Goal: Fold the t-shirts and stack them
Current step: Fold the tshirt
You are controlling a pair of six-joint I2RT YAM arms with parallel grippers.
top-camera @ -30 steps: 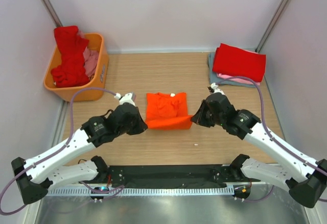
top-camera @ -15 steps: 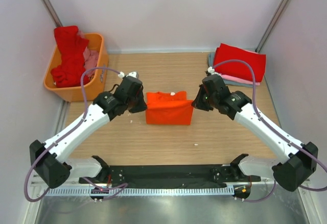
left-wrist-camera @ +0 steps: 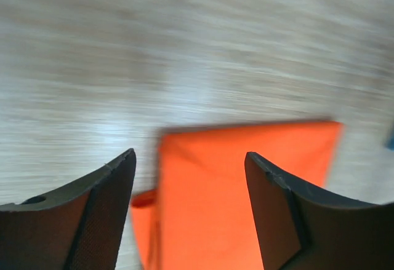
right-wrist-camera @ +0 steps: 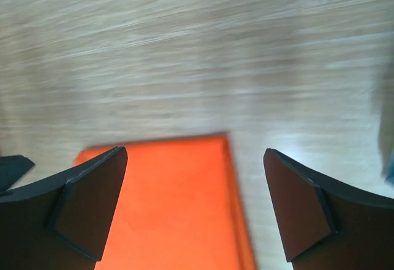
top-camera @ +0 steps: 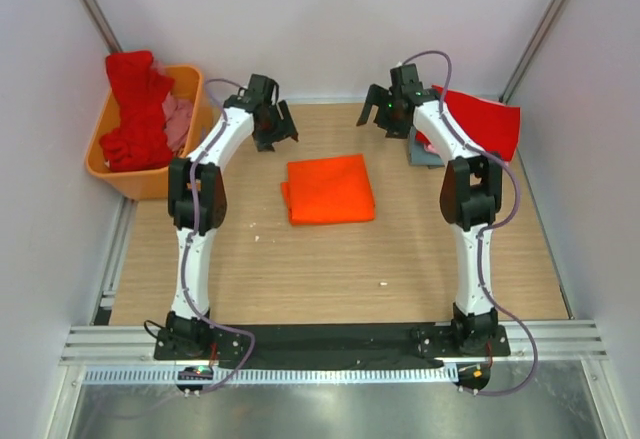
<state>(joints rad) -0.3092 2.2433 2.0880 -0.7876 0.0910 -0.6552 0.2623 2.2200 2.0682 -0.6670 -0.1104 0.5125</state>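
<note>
Your orange t-shirt (top-camera: 328,189) lies folded into a flat near-square at the centre of the wooden desk (top-camera: 300,269). A thin fold of cloth peeks out along its left edge, and neither arm touches it. You have both arms stretched toward the top of the overhead frame. Your left pincer (top-camera: 276,135) hangs over bare desk just up and left of the folded shirt, its jaws spread with nothing between them. In its wrist view the two dark fingers (left-wrist-camera: 98,214) frame the shirt's far edge and the blurred wood grain beyond. Your right pincer (top-camera: 386,119) sits up and right of the shirt, close to the back wall, jaws spread very wide and likewise empty. Its wrist view shows a corner of the orange cloth low in the frame between the fingertips. In the upper right of the overhead frame you can see the stack: a folded red t-shirt (top-camera: 485,124) on top and a grey-blue t-shirt (top-camera: 416,149) showing beneath at the left edge, both partly hidden by the right arm. In the upper left stands the orange plastic basket (top-camera: 140,179), holding a heaped red t-shirt (top-camera: 130,119) that rises over its rim and a pink t-shirt (top-camera: 178,119) tucked beside it.
</note>
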